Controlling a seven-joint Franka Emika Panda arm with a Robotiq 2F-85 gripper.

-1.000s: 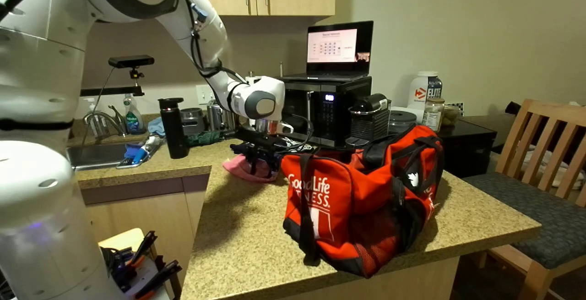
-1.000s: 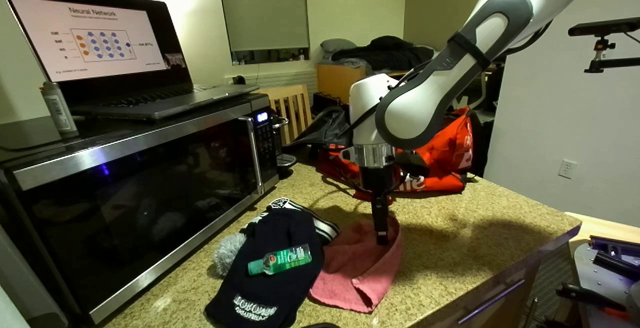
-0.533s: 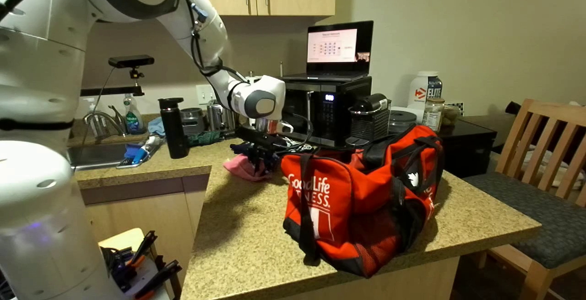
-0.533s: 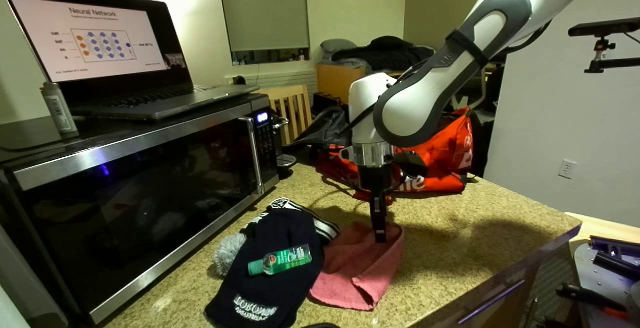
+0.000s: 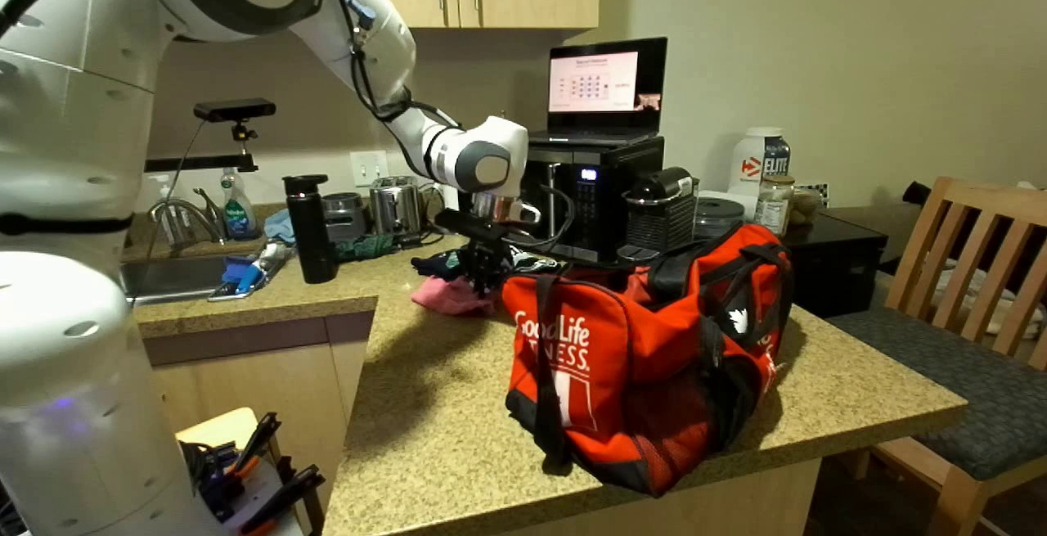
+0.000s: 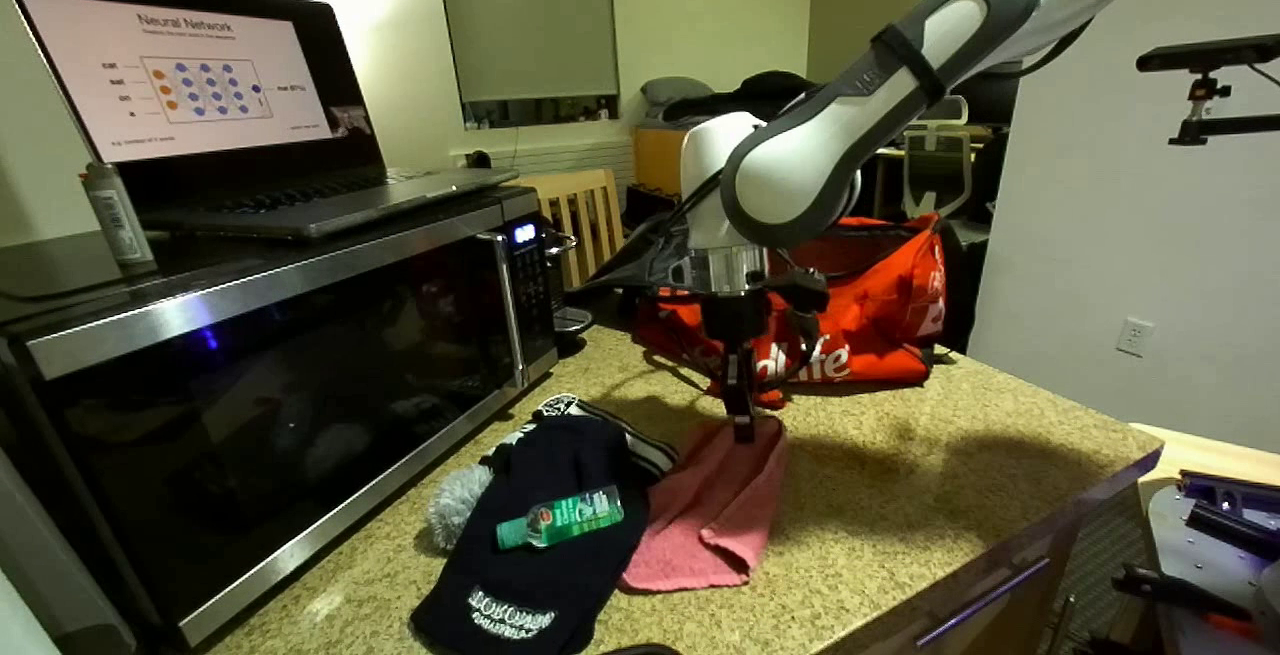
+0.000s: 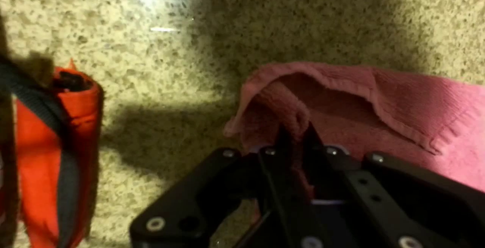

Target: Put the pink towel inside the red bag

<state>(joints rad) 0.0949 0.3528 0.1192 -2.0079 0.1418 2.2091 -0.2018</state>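
As you drew the gripper [image 7: 297, 136] toward the red bag [image 5: 667, 344], the pink towel [image 6: 700, 530] followed, pinched in the fingers [image 7: 313, 142]. Your grasp seems sound.

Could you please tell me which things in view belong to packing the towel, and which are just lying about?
Part of the job:
pink towel, a fold pinched in the gripper
red bag

Just lying about:
dark knitwear
green bottle on it
laptop
microwave beneath it
black tumbler
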